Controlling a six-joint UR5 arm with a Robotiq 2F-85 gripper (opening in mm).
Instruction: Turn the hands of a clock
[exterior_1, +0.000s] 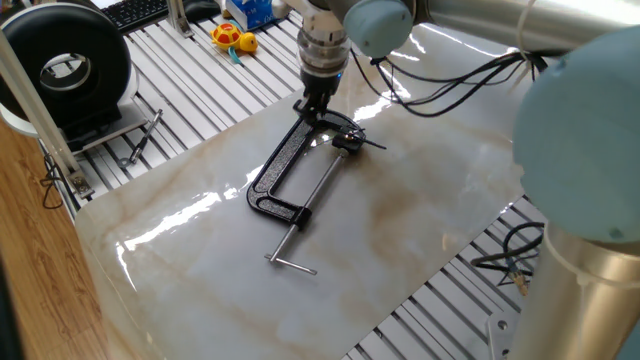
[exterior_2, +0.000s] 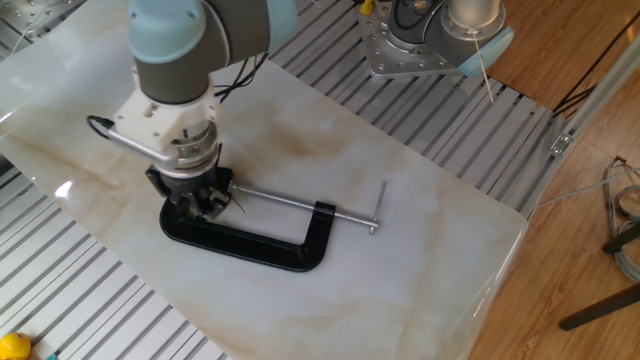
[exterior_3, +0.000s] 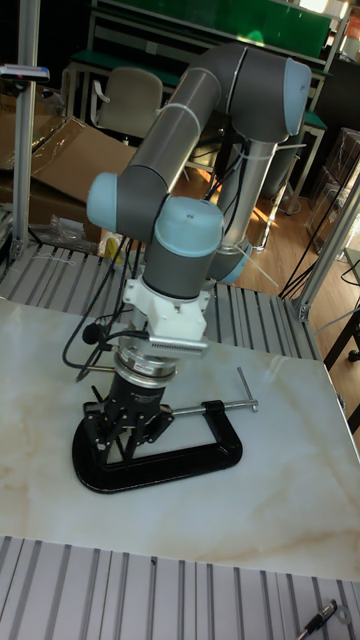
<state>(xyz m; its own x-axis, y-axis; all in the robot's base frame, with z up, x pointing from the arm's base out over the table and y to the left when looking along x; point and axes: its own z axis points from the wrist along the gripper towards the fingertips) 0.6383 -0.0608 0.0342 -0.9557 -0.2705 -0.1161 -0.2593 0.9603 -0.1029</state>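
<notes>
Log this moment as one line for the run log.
gripper: down beside clock | jaws: unclear | clock: in clamp jaw | clamp: flat on table

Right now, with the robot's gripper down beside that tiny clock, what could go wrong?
The hands are thin needles poking out beside the gripper; a hard or off-centre twist might bend them. The clock sits only in the jaw of the clamp, which lies loose on the table, so turning could drag the clamp along. The gripper looks off to the side of the clock.
</notes>
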